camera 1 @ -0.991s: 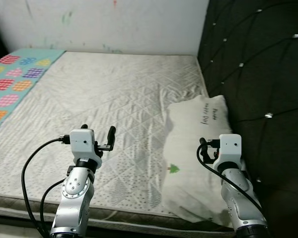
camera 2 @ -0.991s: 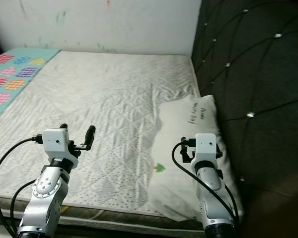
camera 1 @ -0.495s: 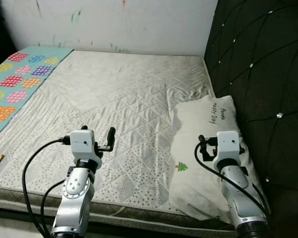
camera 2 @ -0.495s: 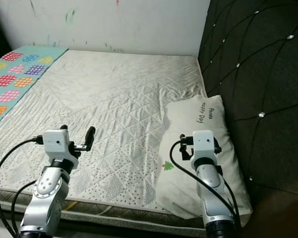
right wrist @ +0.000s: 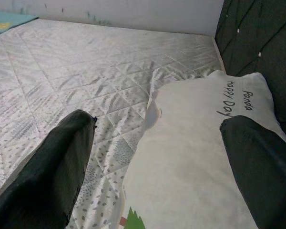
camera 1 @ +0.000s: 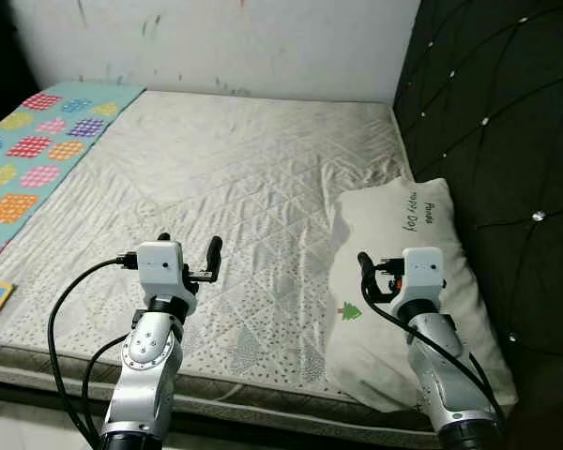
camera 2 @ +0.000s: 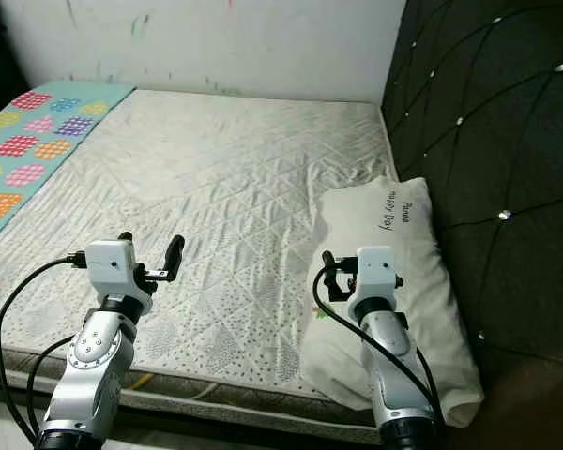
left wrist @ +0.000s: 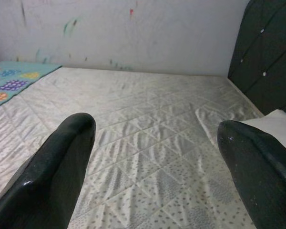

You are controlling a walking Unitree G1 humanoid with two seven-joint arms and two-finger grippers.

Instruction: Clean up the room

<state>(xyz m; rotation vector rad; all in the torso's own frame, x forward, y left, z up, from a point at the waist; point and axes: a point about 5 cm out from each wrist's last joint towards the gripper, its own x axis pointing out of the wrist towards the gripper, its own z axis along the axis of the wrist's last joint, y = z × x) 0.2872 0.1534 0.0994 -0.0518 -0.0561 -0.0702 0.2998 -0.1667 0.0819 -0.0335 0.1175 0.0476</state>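
Bed (camera 1: 235,178): one, covered by a quilted white sheet; its near edge is partly hidden behind the arms.
Headboard (camera 1: 497,103): one, dark, tufted with studs, along the bed's right side.
Blanket (camera 1: 38,150): one, teal with coloured squares, cut off at the left.
Pillow (camera 1: 403,244): one, white, laid against the headboard; "Happy Day" and "Panda" can be read, and a small green tree is printed.
Left gripper (left wrist: 157,157): held over the sheet, fingers spread wide, nothing gripped.
Right gripper (right wrist: 157,162): held over the pillow, fingers spread wide, nothing gripped.
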